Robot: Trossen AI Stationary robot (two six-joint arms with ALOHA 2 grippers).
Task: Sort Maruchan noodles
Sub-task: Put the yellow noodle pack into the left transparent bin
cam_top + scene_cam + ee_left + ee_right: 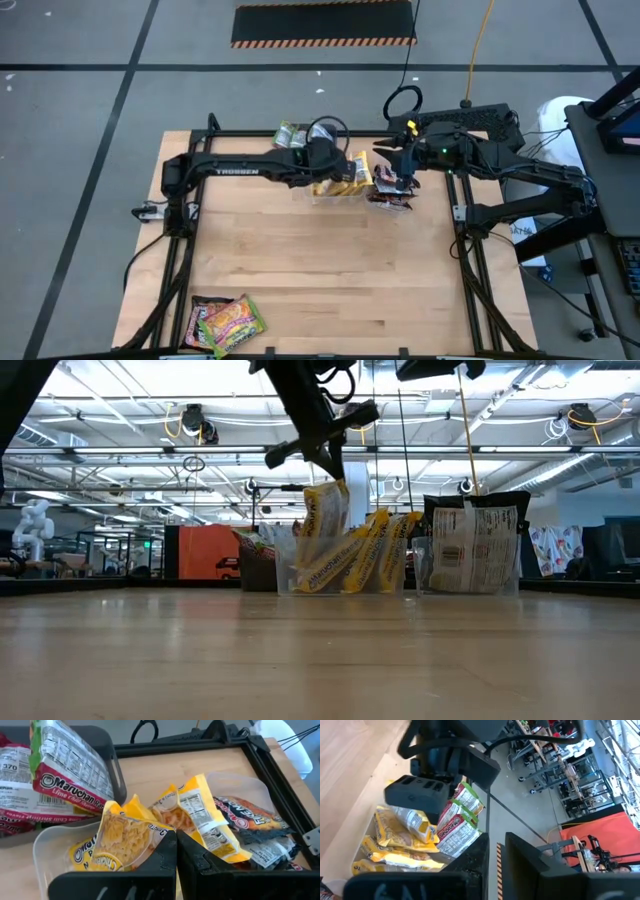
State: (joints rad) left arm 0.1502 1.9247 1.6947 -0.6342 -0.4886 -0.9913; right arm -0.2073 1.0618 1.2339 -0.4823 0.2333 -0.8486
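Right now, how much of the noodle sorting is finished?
Mostly done, it seems. Yellow packets fill the middle clear tub, dark packets the tub beside it, green-edged packets the dark grey box. The left gripper is shut on a yellow packet over the middle tub. The right gripper waits above the dark packets. Two packets remain at the table's near edge.

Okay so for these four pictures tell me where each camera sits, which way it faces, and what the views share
High view: above the table, looking straight down; both arms meet at the far edge.
Low view: at table-top height, looking level across the wood; arms drop in from above.
Left wrist view: on the left arm, over the yellow packets; left gripper shut on one.
Right wrist view: on the right arm, facing the left arm; right gripper in the foreground.
Shared: the yellow packets show in all four.
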